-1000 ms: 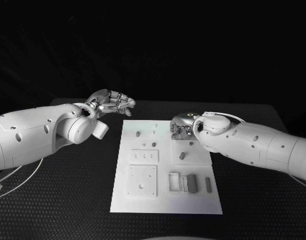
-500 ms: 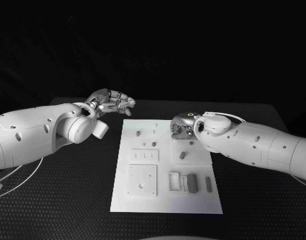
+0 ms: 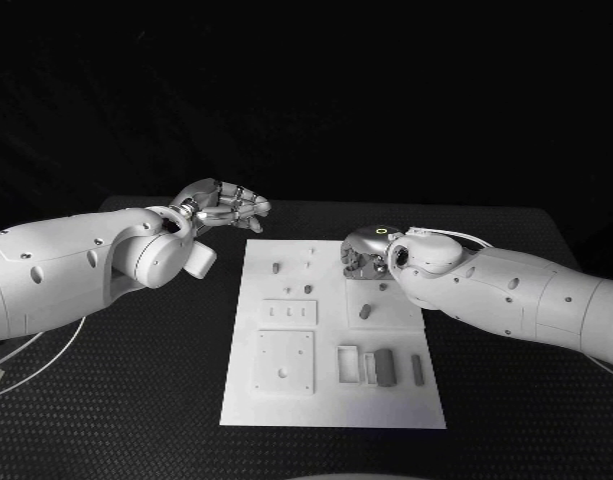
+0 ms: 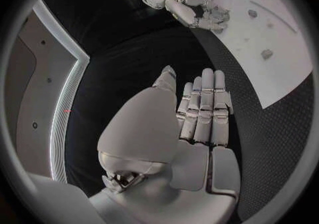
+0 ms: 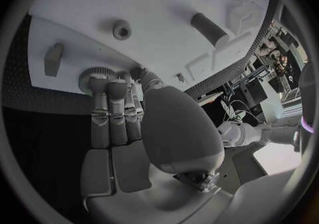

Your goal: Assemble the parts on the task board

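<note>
A small round toothed part (image 5: 87, 79) sits on the white task board (image 3: 332, 400), near the board's far right corner. The board lies in the middle of the black surface (image 3: 119, 400).

The right robot hand (image 3: 364, 257) is right over this part. In the right wrist view its fingertips (image 5: 106, 83) touch the part's toothed rim and its thumb reaches in just beside it. You cannot tell whether it has a real grip or only rests there.

To do this step well, you likely need to pinch the rim from opposite sides, lift straight up, and keep the part level. Stay clear of the short peg (image 5: 122, 29) and the dark cylinder (image 5: 209, 28) standing nearby.

The left robot hand (image 3: 224, 205) hovers off the board's far left corner, well apart from the part. Its fingers are side by side and it holds nothing.
</note>
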Controlling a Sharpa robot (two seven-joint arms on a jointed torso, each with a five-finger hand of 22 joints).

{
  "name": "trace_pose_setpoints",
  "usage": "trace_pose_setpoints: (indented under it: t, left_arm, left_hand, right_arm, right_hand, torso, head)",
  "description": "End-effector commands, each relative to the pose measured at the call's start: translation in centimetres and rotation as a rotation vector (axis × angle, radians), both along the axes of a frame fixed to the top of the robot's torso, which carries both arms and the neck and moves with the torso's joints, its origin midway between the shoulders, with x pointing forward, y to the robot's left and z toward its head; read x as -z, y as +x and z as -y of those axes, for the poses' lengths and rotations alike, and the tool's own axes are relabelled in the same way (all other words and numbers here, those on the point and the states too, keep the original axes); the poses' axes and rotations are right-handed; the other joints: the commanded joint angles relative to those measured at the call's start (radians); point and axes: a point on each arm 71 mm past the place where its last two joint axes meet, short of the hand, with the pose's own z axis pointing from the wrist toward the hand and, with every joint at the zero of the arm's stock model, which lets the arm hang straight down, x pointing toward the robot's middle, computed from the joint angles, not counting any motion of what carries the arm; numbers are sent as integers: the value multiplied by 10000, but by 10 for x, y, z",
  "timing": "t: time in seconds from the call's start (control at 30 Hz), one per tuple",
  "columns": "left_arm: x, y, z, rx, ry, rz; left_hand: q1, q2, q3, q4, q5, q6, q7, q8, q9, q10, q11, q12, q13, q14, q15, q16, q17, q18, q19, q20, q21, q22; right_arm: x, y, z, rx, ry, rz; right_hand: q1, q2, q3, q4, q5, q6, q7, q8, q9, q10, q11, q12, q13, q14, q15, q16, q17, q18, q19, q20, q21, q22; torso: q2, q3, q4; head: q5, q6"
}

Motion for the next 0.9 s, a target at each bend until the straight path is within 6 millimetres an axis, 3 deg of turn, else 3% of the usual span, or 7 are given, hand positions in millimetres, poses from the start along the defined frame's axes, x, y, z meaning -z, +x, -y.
trace_pose_setpoints:
  t: [0.03, 0.7, 0.9]
  left_arm:
    - [-1, 0, 2, 171, -119, 13]
    - [-1, 0, 2, 196, -117, -8]
    - [-1, 0, 2, 220, -123, -17]
  left_hand:
    - [-125, -1, 69, -11, 22, -37, 20, -69, -14, -10, 40, -72, -9, 18, -3, -38, 19, 62, 10, -60, -50, -9]
    - [-139, -6, 78, -11, 20, -38, 15, -75, -16, -4, 41, -88, -9, 18, -2, -58, 39, 38, 13, -77, -69, -14]
    - [-140, -9, 80, -12, 20, -38, 14, -76, -16, -2, 41, -92, -9, 18, -2, -63, 43, 33, 14, -81, -73, -15]
  right_arm:
    - [2, 0, 2, 73, -224, 398]
    - [1, -1, -3, -6, 30, 485]
    - [3, -2, -3, -7, -56, 340]
  right_hand:
    - [66, -62, -4, -67, -50, 118, 1, 56, 24, 71, -14, 12, 51, 9, -84, 34, -15, 1229, -43, 8, 50, 217]
    - [91, 58, 1, 20, -16, 299, -73, 143, 112, 279, -98, 112, 228, 53, -165, 65, -60, 1229, -1, 15, 97, 216]
    - [151, 179, 6, 53, -18, 600, -205, 301, 236, 599, -228, 276, 420, 89, -288, 89, -86, 1229, 19, 10, 145, 224]
  torso:
    - [6, -7, -2]
    - [20, -15, 11]
    - [23, -16, 3]
  head:
    - [-10, 9]
    - [-53, 63]
    - [-60, 63]
